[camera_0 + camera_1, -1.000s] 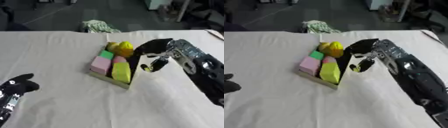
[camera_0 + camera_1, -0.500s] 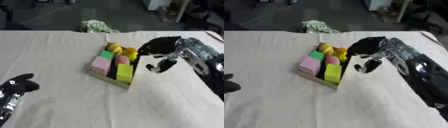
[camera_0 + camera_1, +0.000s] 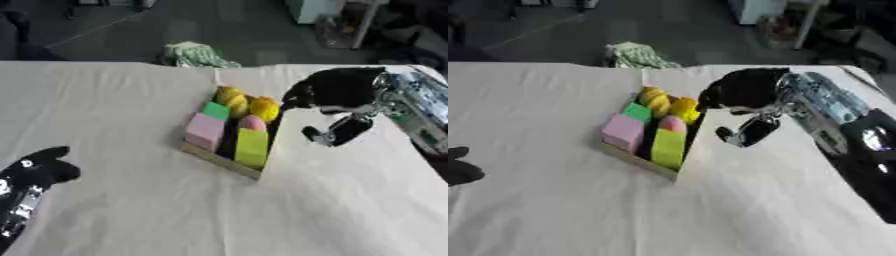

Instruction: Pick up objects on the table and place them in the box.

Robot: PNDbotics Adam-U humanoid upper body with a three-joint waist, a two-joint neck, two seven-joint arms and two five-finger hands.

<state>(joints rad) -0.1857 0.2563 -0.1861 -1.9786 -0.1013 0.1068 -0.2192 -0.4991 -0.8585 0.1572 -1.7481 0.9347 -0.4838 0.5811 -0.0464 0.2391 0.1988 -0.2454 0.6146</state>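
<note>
1. The box [image 3: 262, 160] sits near the middle of the cloth-covered surface [image 3: 114, 125], a shallow, pale tray with low walls all round. Inside lie a pink block [image 3: 206, 131], a yellow-green block [image 3: 251, 146], a small green block [image 3: 216, 109], a pink rounded piece [image 3: 252, 123] and yellow, fruit-like pieces [image 3: 248, 102].
2. Handling — the blocks look like light foam or plastic: stiff enough to pinch across two opposite flat faces, unlikely to break. The rounded yellow pieces look smoother and would likely roll, so they are better cupped from above. The box itself looks like thin card, easily nudged.
3. The right hand [image 3: 337, 90] hangs just over the box's right wall at the far end, beside the yellow pieces. Its fingers [image 3: 337, 132] curl downward outside the wall, and nothing shows between them — I judge it empty.
4. The left hand [image 3: 39, 170] rests at the lower left, well apart from the box; whether its fingers are spread or closed I cannot tell.
5. Against the earlier frames, the right hand has risen and drawn back towards the right, and more yellow now shows in the box's far corner. The left hand has stayed put.
</note>
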